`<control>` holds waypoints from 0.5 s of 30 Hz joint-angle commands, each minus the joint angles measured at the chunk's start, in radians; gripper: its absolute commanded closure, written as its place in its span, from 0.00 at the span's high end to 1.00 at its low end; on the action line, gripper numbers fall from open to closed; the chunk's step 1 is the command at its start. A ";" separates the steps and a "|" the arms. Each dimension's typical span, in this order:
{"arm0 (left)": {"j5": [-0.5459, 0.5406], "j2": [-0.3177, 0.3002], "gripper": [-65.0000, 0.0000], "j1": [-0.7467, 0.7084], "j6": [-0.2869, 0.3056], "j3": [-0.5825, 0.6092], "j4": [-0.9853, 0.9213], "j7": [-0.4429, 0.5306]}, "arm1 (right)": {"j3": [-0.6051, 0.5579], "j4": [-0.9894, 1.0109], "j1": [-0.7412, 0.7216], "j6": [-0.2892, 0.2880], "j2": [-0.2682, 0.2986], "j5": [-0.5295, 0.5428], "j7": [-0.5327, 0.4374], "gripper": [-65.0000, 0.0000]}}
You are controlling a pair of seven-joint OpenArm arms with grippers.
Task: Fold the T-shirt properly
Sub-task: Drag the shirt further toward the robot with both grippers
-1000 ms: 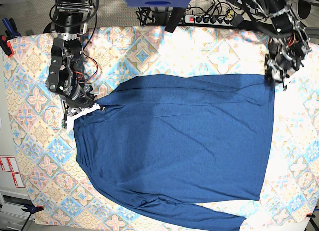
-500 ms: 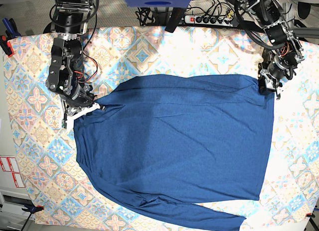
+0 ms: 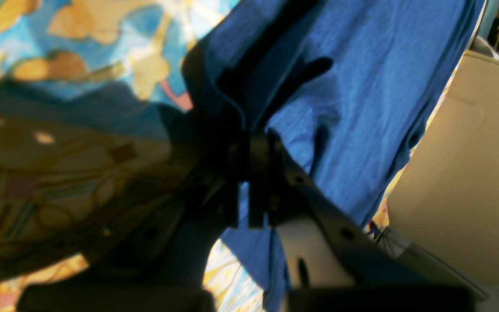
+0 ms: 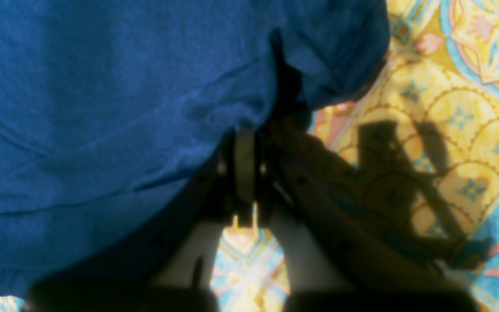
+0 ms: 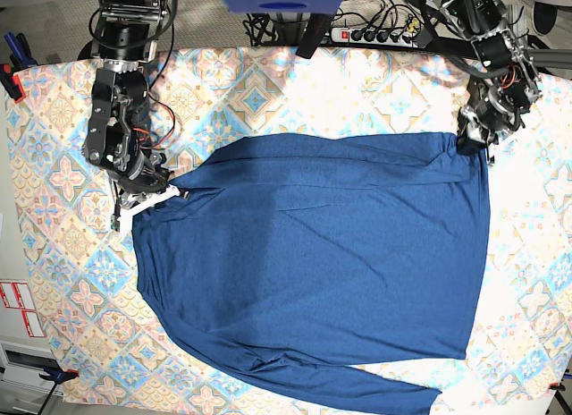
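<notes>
The navy T-shirt (image 5: 331,254) lies spread flat on the patterned tablecloth (image 5: 54,165), with one long sleeve (image 5: 375,390) running along its near edge. My left gripper (image 5: 472,145) sits at the shirt's far right corner. The left wrist view shows that gripper (image 3: 254,147) shut on a fold of the blue fabric (image 3: 362,86). At the shirt's left edge, my right gripper (image 5: 150,200) is shut on the cloth. In the right wrist view the gripper (image 4: 245,143) pinches the hem of the T-shirt (image 4: 102,108).
A power strip (image 5: 375,35) and cables lie behind the table's far edge. Red-labelled sheets (image 5: 18,308) hang off the left side. A beige surface (image 3: 461,173) shows beyond the table edge in the left wrist view.
My left gripper has moved in from the right onto the shirt's far right corner and shut on it. The right arm and its grip have not moved.
</notes>
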State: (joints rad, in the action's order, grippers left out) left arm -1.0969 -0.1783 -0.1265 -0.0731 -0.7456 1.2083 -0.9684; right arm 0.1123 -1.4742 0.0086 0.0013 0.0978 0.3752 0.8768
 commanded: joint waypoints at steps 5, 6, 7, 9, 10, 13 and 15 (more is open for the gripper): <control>-0.064 -0.031 0.00 -0.088 0.014 -0.005 0.117 -0.001 | 0.002 -0.023 -0.012 -0.005 0.009 0.009 -0.009 0.00; -0.067 -0.036 0.00 -0.104 0.014 -0.005 0.130 -0.001 | 0.002 -0.023 -0.011 -0.005 0.009 0.009 -0.006 0.00; -0.068 -0.045 0.00 -0.118 0.014 -0.005 0.143 -0.001 | 0.002 -0.023 -0.009 -0.005 0.009 0.009 -0.005 0.00; -0.084 -0.051 0.00 -0.143 0.014 -0.005 0.153 -0.001 | 0.002 -0.024 0.012 -0.005 0.009 0.009 -0.005 0.00; -0.093 -0.053 0.00 -0.157 0.014 -0.005 0.156 -0.001 | 0.002 -0.027 0.026 -0.005 0.009 0.009 -0.005 0.00; -0.124 -0.082 0.00 -0.195 0.014 -0.007 0.156 0.001 | 0.002 -0.044 0.064 -0.005 0.013 0.009 -0.008 0.00; -0.131 -0.088 0.00 -0.213 0.014 -0.007 0.156 0.001 | 0.005 -0.052 0.092 -0.005 0.015 0.009 -0.009 0.00</control>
State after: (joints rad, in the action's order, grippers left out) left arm -1.2129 -0.2497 -0.3405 -0.0635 -0.7464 1.3476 -0.9730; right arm 0.1123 -1.4998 0.1162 0.0017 0.1020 0.3790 0.8879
